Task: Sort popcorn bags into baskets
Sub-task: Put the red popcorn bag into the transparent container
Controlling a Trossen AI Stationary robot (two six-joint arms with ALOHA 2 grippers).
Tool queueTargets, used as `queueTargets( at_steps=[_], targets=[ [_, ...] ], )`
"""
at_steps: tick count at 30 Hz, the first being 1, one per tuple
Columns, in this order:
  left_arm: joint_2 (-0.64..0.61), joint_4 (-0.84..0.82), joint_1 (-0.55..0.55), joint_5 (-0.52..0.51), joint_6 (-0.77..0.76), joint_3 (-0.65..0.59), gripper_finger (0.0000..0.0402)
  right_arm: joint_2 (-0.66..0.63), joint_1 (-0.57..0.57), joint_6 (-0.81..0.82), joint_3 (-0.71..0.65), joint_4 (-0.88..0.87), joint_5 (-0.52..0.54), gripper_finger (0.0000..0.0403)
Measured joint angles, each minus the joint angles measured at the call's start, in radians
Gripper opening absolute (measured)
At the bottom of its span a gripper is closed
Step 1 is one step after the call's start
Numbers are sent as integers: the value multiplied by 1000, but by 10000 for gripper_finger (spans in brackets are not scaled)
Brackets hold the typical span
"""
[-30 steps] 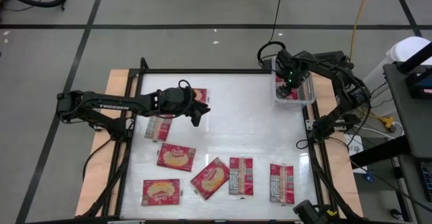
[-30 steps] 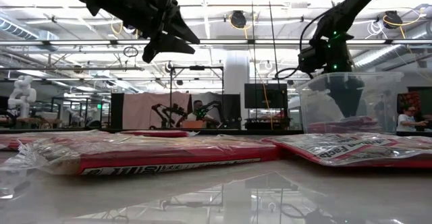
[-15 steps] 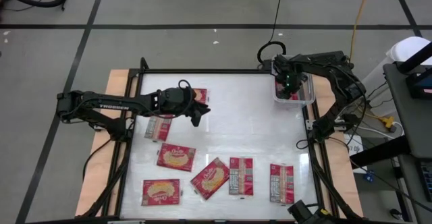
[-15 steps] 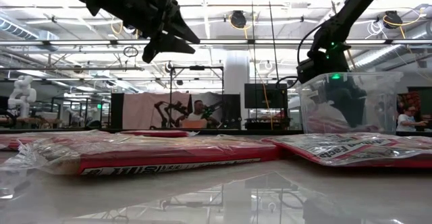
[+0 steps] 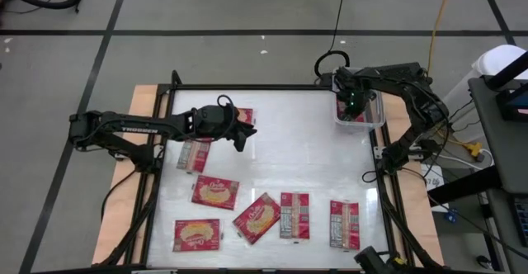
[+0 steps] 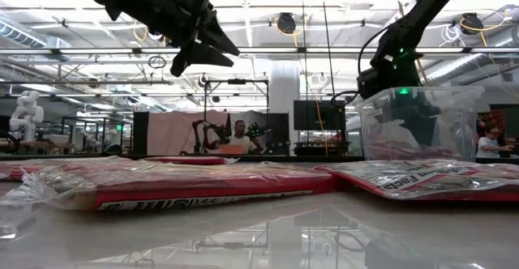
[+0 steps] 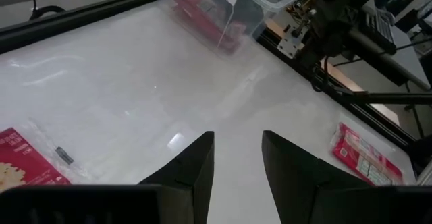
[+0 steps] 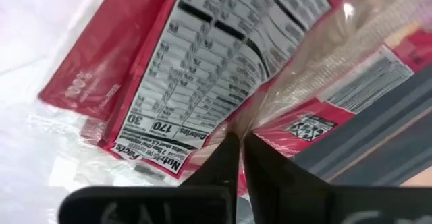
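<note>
Looking down on the glossy white table [image 5: 289, 142], we see one small clear plastic bin [image 5: 360, 119] with a rounded rim at the far right corner, holding flat red popcorn packets [image 6: 401, 150]; how many lie inside we cannot tell, though the right wrist view shows at least two overlapping. One of them, a red packet with its grey-white nutrition panel up [image 8: 223, 69], lies just ahead of our right gripper [image 8: 237, 158], whose two dark fingers are pressed together with a pinch of the clear wrapper at their tips. Our right gripper is down inside the bin.

Outside the bin we count seven packets on the table. Two lie near the left arm: a packet showing its printed panel [image 5: 194, 156] and another mostly hidden under the arm [image 5: 244, 116]. Five lie along the near side: three with the yellow-tan popcorn picture up [image 5: 215, 191], [image 5: 197, 234], [image 5: 256, 217], and two with grey-white panels up [image 5: 294, 215], [image 5: 344, 224].

Our left gripper [image 5: 240, 135] hangs above the table's far left part with its fingers [image 7: 189, 171] a narrow gap apart and nothing between them. A bare stretch of table lies between it and the bin.

Beyond the table, the low view shows a person [image 6: 239, 140] seated far back in the room, and black cables [image 5: 429, 134] hang beside the right arm's base.
</note>
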Motion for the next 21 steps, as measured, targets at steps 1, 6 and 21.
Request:
queueTargets(
  at_steps=[1, 6, 21],
  targets=[
    [0, 1, 0, 0, -3, 0, 127, -21, 0, 6, 0, -1, -8, 3],
    [0, 33, 0, 0, 10, 0, 127, -157, 6, 69, 0, -17, -19, 0],
    [0, 50, 11, -2, 53, 0, 127, -420, 34, 210, 1, -26, -40, 0]
  ],
)
